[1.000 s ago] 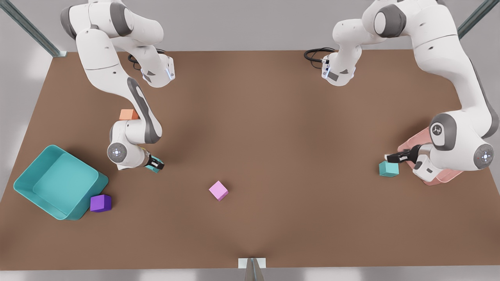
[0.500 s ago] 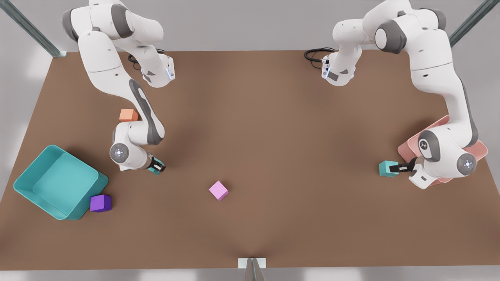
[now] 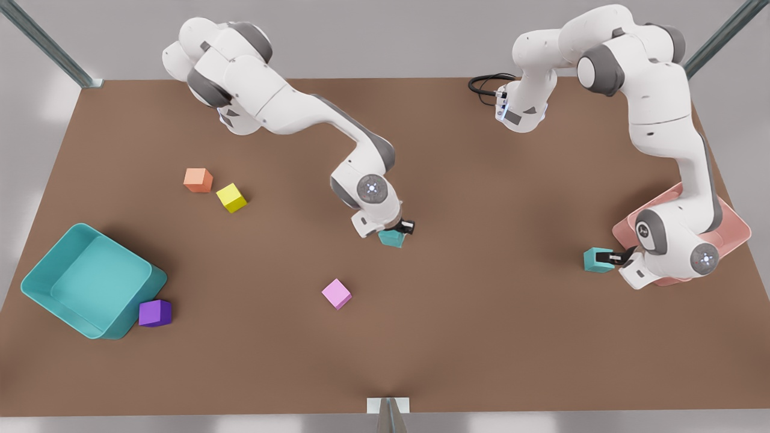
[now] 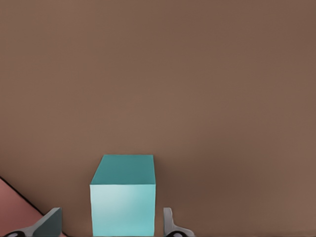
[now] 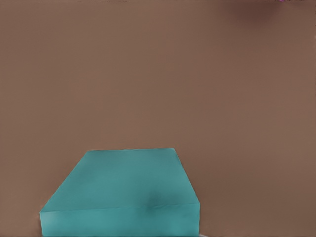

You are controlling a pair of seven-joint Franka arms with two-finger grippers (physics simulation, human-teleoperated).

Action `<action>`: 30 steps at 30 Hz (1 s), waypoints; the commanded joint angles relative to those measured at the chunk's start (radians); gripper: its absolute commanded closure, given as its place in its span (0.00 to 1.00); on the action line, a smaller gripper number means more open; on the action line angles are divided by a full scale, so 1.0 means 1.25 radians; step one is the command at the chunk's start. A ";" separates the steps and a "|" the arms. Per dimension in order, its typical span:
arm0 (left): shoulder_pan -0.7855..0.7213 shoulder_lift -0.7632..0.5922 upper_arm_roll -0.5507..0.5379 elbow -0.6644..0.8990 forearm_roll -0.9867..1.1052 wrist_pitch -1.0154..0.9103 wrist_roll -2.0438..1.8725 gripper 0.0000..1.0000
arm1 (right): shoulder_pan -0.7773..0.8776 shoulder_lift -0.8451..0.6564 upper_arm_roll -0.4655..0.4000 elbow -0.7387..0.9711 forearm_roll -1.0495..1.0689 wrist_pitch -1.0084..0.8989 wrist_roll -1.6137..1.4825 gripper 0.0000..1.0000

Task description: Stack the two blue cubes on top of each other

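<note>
We take the pink cube [image 3: 336, 293] near the middle of the brown table [image 3: 481, 349] as our marker, reading along the front view. Far to its left we see the teal tray [image 3: 37, 282], with a purple cube [image 3: 155, 313] touching the tray's near corner. Left of the pink cube and farther back lie an orange cube [image 3: 198, 180] and a yellow cube [image 3: 231, 198], close together but apart.

Just right of the pink cube and a little behind it, the right gripper [image 3: 404, 228] is clenched on the first blue cube [image 3: 391, 239]. Nothing stands between the two cubes.

Far to the pink cube's right, the second blue cube [image 3: 591, 260] sits on the table. The left gripper [image 3: 603, 258] straddles it, fingers [image 4: 169, 223] released, with a gap on each side. The salmon tray [image 3: 739, 227] lies just beyond, partly under that arm.
</note>
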 commanded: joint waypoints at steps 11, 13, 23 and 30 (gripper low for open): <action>-0.004 0.042 0.000 -0.026 -0.006 0.041 0.152 0.00 | -0.005 0.038 0.004 0.052 -0.124 -0.038 0.690 0.00; -0.004 0.050 0.000 -0.027 -0.006 0.041 0.152 0.00 | -0.013 -0.056 0.008 0.060 -0.093 -0.156 0.682 0.00; -0.036 0.036 -0.003 -0.040 -0.008 0.032 0.135 0.37 | -0.451 -0.192 -0.098 0.173 -0.088 -0.830 -0.839 0.00; -0.148 -0.028 -0.343 0.218 -0.004 -0.251 -0.602 0.37 | -0.467 -0.586 -0.093 -0.019 -0.025 -0.806 -0.864 0.00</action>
